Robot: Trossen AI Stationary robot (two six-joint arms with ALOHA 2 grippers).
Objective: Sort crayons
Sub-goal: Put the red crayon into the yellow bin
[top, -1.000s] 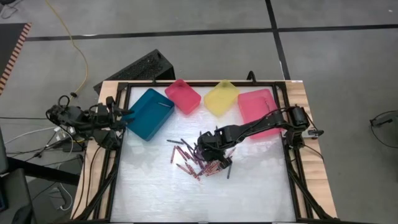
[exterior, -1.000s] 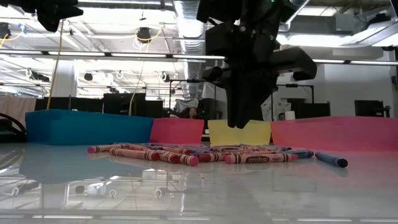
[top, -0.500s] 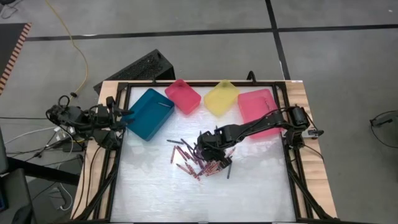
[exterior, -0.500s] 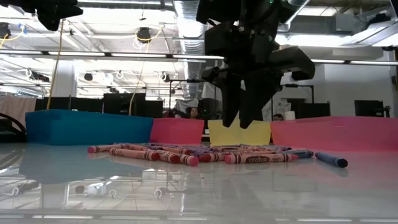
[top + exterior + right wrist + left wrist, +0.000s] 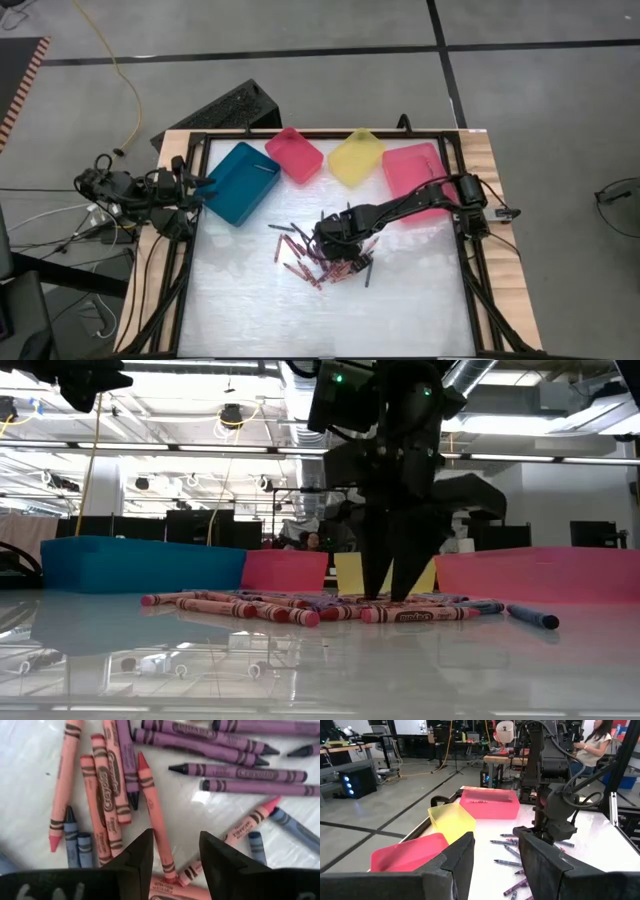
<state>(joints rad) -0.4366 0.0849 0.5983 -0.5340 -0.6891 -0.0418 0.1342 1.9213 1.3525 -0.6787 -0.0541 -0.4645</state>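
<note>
1. The right claw is down over the heap of crayons near the middle of the tabletop, its fingertips at the level of the sticks in the low view.
2. Its two fingers stand apart, open, with nothing held between them; in the right wrist view a red crayon runs down into the gap between the two fingers.
3. Around that stick the right wrist view shows more red ones lying side by side, several purple crayons lying across, and a few blue-grey ones at the edges.
4. All the crayons lie flat on the tabletop in a loose scatter; one dark stick lies a little apart on the right arm's side of the heap.
5. Four bins sit along the far edge of the tabletop: a teal bin, a small pink bin, a yellow bin and a larger pink bin.
6. The heap is near the bins but touches none of them.
7. The left claw waits at the left edge of the tabletop beside the teal bin, its fingers parted and empty.
8. The left wrist view looks across the bins to the right arm, and a person is seated in the room beyond.
</note>
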